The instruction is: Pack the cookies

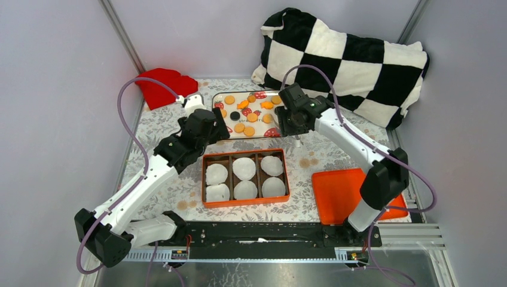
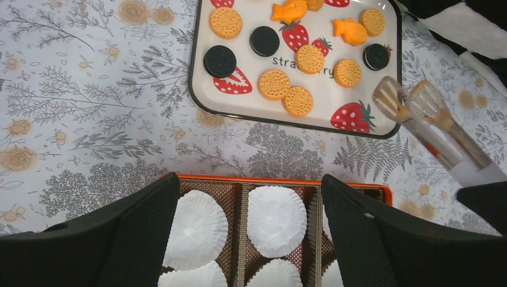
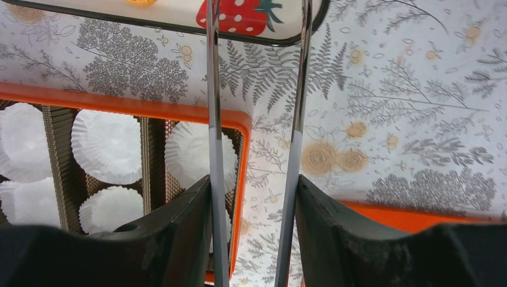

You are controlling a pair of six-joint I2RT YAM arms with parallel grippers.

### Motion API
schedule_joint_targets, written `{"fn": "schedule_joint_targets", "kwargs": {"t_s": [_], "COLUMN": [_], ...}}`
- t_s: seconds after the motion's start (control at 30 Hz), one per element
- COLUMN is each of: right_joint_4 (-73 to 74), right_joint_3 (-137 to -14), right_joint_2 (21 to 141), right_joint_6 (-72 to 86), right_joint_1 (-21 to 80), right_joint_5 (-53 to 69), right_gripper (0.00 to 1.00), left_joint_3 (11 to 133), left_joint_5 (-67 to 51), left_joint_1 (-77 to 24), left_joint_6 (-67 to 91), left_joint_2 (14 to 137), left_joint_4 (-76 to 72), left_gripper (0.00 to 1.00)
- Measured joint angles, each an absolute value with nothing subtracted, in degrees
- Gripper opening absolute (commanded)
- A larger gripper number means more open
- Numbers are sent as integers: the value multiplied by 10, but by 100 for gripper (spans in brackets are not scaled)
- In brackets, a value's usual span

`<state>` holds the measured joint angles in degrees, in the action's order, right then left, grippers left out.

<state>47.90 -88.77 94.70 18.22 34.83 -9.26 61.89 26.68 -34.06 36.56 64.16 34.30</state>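
Observation:
Round orange-yellow cookies (image 2: 274, 84), black ones (image 2: 219, 61) and orange fish-shaped ones (image 2: 350, 31) lie on a white strawberry-print tray (image 1: 213, 98) at the back centre. An orange box (image 1: 245, 153) in front of it holds several empty white paper cups (image 1: 244, 168). My left gripper (image 2: 250, 179) is open and empty, above the box's far edge. My right gripper (image 3: 254, 185) is shut on metal tongs (image 3: 213, 89). The tongs' tips (image 2: 412, 101) are slightly apart and empty, at the tray's near right corner.
An orange lid (image 1: 341, 191) lies flat at the right front. A red cloth (image 1: 164, 85) sits at the back left and a black-and-white checkered pillow (image 1: 347, 54) at the back right. Grey walls enclose the flowered tablecloth.

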Motion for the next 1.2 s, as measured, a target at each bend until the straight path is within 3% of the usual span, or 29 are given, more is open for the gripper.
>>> {"fn": "schedule_joint_targets", "kwargs": {"t_s": [0.6,0.73,0.87,0.93,1.2], "right_joint_4": [407,400,400,400,405], "right_joint_3": [-928,-931,-931,-931,-938], "right_joint_2": [1122,1127,1127,1127,1126], "right_joint_6": [171,171,171,170,165], "right_joint_1": [354,354,354,354,355], "right_joint_5": [-74,-74,-75,-76,-94], "right_gripper": [52,39,9,1,0], "left_joint_3": [619,616,611,611,609], "left_joint_5": [290,290,290,290,290], "left_joint_1": [-341,-341,-341,-341,-341], "left_joint_6": [366,367,368,369,374], "left_joint_2": [643,643,643,643,641], "left_joint_4": [346,347,347,347,348], "left_gripper": [93,93,93,93,91]}}
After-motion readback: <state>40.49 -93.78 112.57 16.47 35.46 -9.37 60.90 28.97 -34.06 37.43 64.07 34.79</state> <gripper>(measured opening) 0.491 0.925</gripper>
